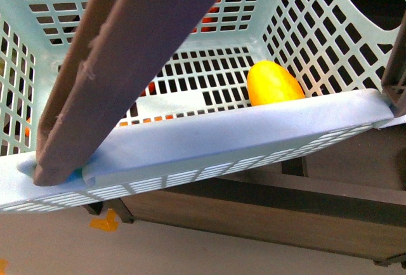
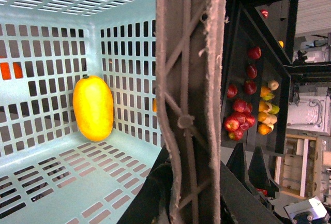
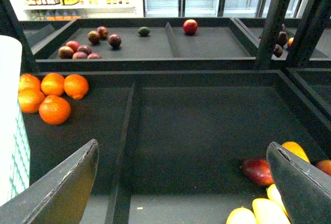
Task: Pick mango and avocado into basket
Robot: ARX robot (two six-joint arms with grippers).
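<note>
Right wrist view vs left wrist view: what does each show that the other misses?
Only the right wrist view shows the right gripper, its fingers spread wide with nothing between them, oranges in a shelf compartment, and a red-blushed mango. Only the left wrist view shows the mango lying inside the basket against its slotted wall, with the brown handle crossing close to the camera. Both show the dark fruit shelving.

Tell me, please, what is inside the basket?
One yellow mango rests in the basket against a slotted wall. The brown handle covers part of the floor, so anything lying there is hidden.
</note>
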